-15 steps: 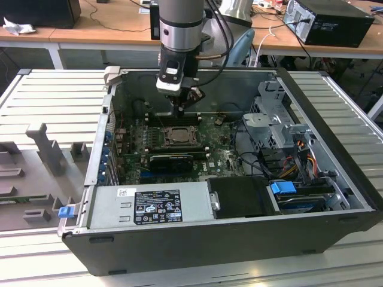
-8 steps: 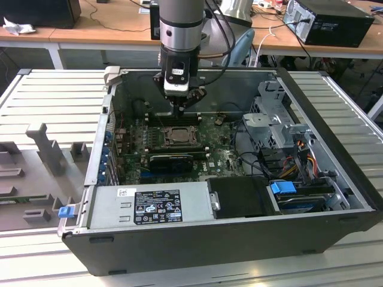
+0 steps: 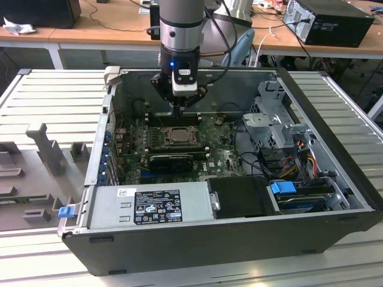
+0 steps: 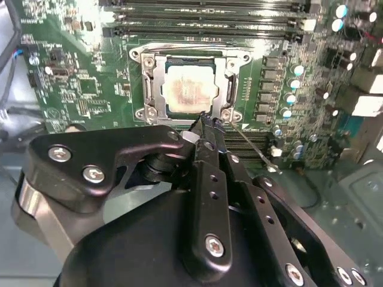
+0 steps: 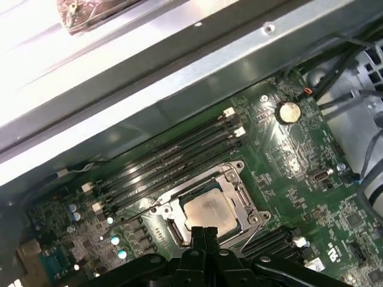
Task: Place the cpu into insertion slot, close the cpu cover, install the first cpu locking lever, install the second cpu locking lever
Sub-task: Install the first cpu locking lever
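Case wall point(image 3: 99, 155) is seen at the exterior view's left, drive cage point(image 3: 275, 113) at its right; between them the cpu point(image 4: 188, 89) is seated in the insertion slot point(image 4: 191, 61) under the shut cpu cover point(image 4: 157, 84). Pincer point(image 4: 206, 122), pressed together, is held at the cover's edge, bare board point(image 4: 90, 89) around it.

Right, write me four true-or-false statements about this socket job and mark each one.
1. The cpu sits in the insertion slot. True.
2. The cpu cover stands upright. False: it lies flat, framing the cpu.
3. The gripper has its fingers spread wide. False: they are together, right by the socket's edge.
4. A round coin battery sits on the green circuit board. True.
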Available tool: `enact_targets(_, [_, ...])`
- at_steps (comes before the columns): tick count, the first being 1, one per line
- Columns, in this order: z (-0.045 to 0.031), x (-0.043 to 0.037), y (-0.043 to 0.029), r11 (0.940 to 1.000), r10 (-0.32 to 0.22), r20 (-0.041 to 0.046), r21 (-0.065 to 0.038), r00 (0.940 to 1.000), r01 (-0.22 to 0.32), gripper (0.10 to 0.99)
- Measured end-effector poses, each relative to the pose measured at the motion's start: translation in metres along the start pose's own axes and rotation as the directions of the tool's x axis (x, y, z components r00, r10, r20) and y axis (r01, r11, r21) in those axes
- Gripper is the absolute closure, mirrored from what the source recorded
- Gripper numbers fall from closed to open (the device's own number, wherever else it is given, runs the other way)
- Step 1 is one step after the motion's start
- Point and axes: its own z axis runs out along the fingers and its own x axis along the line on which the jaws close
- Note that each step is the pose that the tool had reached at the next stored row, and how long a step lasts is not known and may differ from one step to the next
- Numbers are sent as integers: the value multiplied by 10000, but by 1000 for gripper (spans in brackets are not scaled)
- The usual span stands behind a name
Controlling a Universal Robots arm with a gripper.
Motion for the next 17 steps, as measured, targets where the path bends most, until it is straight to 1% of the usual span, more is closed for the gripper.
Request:
enact_targets(1, [0, 0, 0, 9997, -228, -6, 2, 9997, 228, 980])
enact_targets(3, [1, 0, 0, 9962, -867, -25, 8, 9962, 868, 980])
enact_targets(5, [1, 0, 0, 9894, -1453, -42, 12, 9894, 1453, 980])
enact_targets(7, [1, 0, 0, 9826, -1855, -54, 14, 9826, 1856, 980])
enact_targets(8, [1, 0, 0, 9745, -2244, -66, 15, 9745, 2244, 980])
enact_targets(10, [1, 0, 0, 9643, -2646, -78, 17, 9643, 2647, 980])
enact_targets(11, [1, 0, 0, 9547, -2976, -89, 17, 9546, 2976, 980])
enact_targets(13, [1, 0, 0, 9430, -3327, -99, 17, 9430, 3328, 980])
enact_targets(14, [1, 0, 0, 9312, -3644, -110, 16, 9312, 3644, 980])
enact_targets(15, [1, 0, 0, 9252, -3795, -115, 16, 9251, 3795, 980])
enact_targets(16, [1, 0, 0, 9178, -3970, -121, 15, 9177, 3971, 980])
enact_targets(17, [2, 0, 0, 9039, -4278, -131, 14, 9038, 4278, 980])
